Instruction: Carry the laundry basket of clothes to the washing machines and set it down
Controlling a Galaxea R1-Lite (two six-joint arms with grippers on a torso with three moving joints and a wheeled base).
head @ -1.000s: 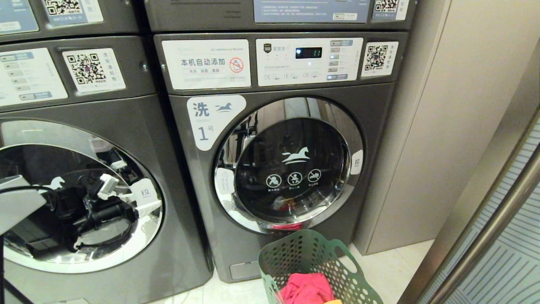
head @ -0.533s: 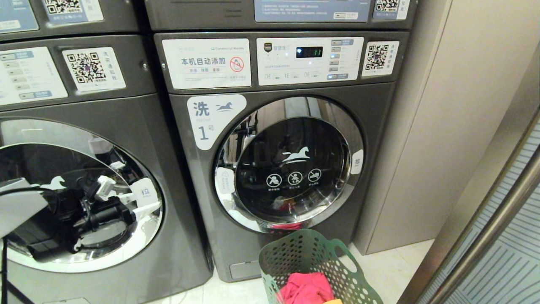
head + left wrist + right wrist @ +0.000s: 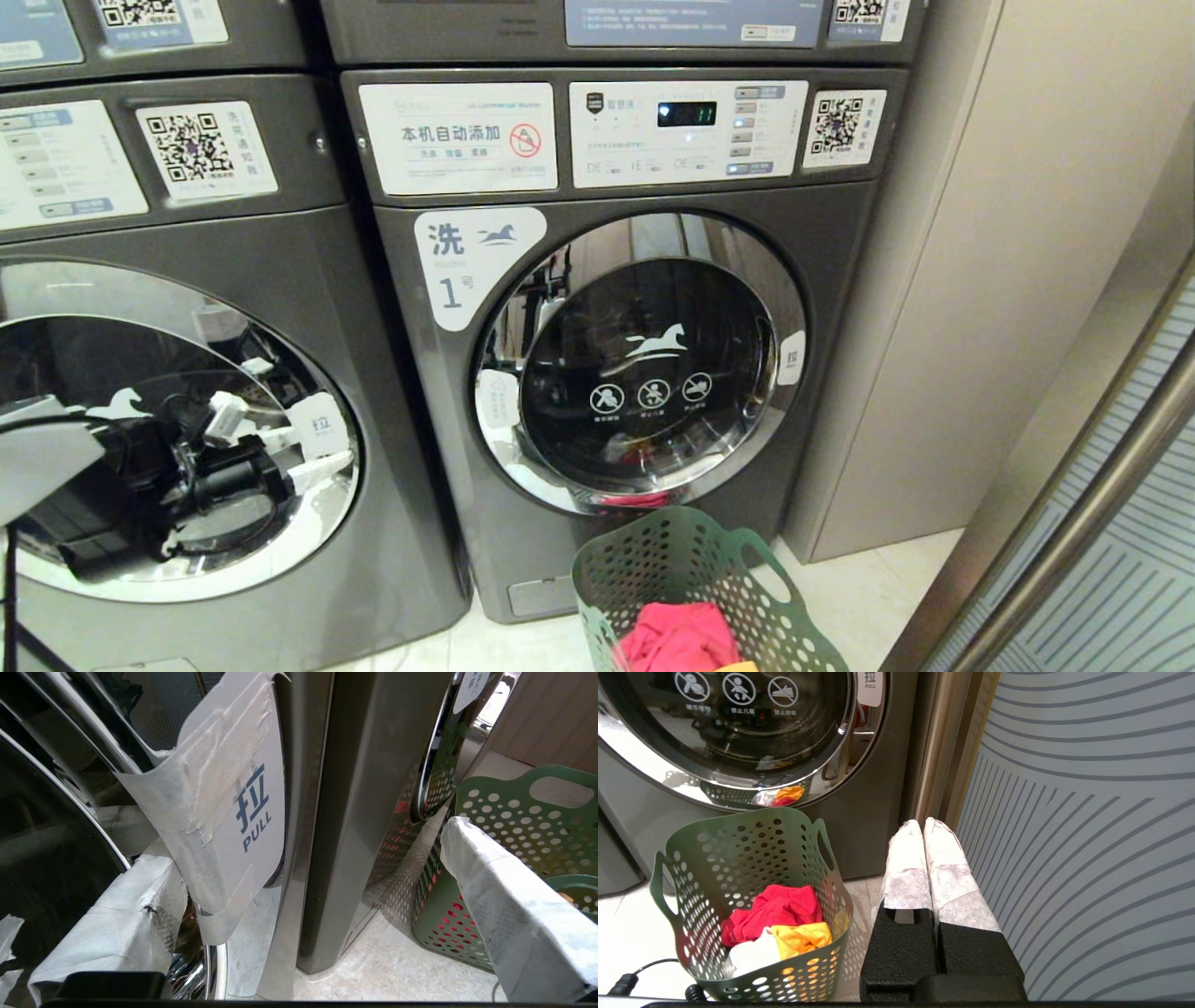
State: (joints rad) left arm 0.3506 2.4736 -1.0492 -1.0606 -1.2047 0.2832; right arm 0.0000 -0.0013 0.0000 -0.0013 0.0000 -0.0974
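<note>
Basket (image 3: 695,588) below washer (image 3: 616,355) marked "1"; left jaws wide, empty; right jaws closed.

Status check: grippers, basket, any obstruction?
Left gripper open at the PULL tab; right gripper shut, empty. Laundry basket on floor before washing machines. Nothing blocking.

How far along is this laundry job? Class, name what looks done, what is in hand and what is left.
Done: the laundry basket stands on the floor before the washing machines, with the clothes inside. In hand: nothing is held; the left gripper is open beside the neighbouring washer's pull tab, and the right gripper is shut, apart from the basket. Left: seemingly opening the washer door and putting the clothes in.
</note>
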